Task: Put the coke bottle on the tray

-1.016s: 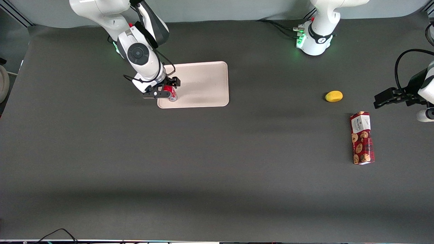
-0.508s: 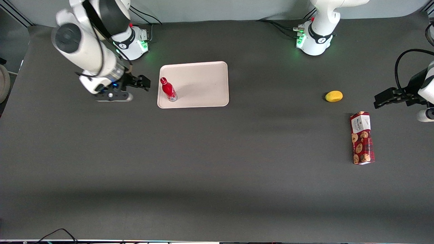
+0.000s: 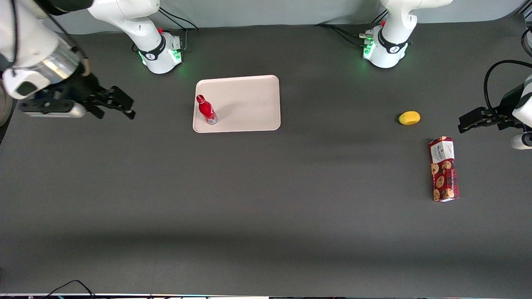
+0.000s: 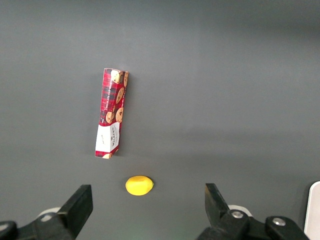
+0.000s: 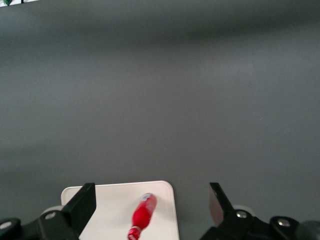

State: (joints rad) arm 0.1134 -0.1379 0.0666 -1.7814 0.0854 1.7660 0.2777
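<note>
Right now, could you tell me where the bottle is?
The bottle stands upright on the tray, near its edge toward the working arm; the open gripper hangs apart from it.

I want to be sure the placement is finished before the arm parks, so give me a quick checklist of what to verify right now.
1. coke bottle upright on the tray: ok.
2. Bottle base inside the rim, near the edge toward the working arm: ok.
3. gripper open, holding nothing: ok.
4. Gripper apart from bottle and tray, toward the working arm's end: ok.
5. cookie box and yellow fruit lie off the tray, toward the parked arm's end: ok.
</note>
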